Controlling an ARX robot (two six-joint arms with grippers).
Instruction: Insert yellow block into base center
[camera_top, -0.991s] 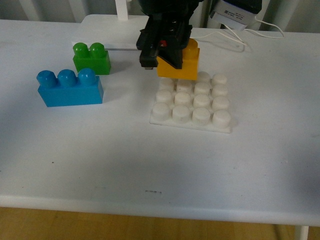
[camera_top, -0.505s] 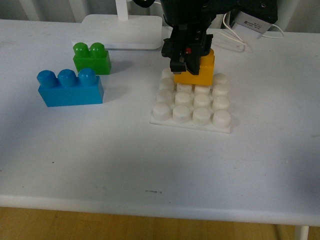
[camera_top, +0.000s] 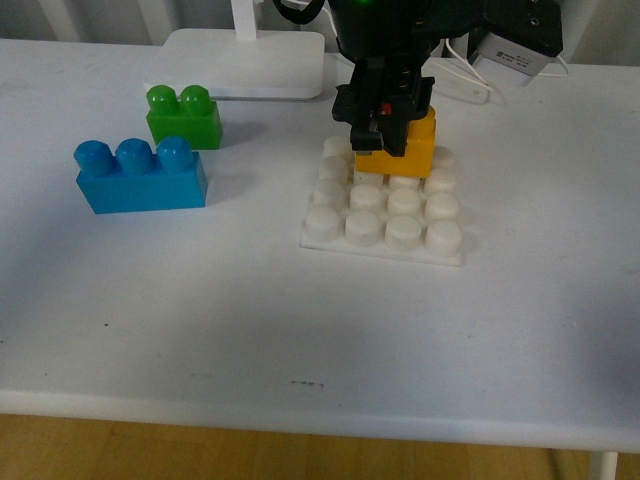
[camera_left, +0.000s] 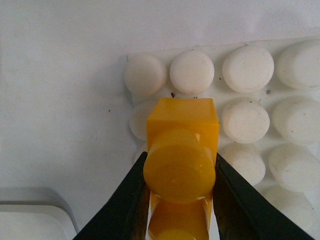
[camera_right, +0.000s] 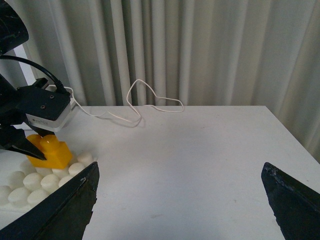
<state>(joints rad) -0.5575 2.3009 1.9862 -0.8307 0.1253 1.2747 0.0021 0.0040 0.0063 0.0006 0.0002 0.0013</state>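
While the left gripper (camera_top: 385, 118) clamps the glossy orange-yellow two-stud plastic brick (camera_top: 405, 152), the front view puts that brick over the far rows of the flat square white plastic base plate (camera_top: 380, 248), toward 12 o'clock from the plate's centre. Whether it touches the studs is unclear. Its long axis appears to run from 9 to 3 o'clock.

The left wrist view shows both black fingers (camera_left: 125, 200) pressed against the brick's long sides, with white studs beneath and beyond it.

In the right wrist view the right gripper (camera_right: 177, 200) stands spread wide and holds nothing, well apart from brick and plate.

The left arm is plainly the nearer one. I judge the coming move to be a short shift toward 6 o'clock, then a press down.
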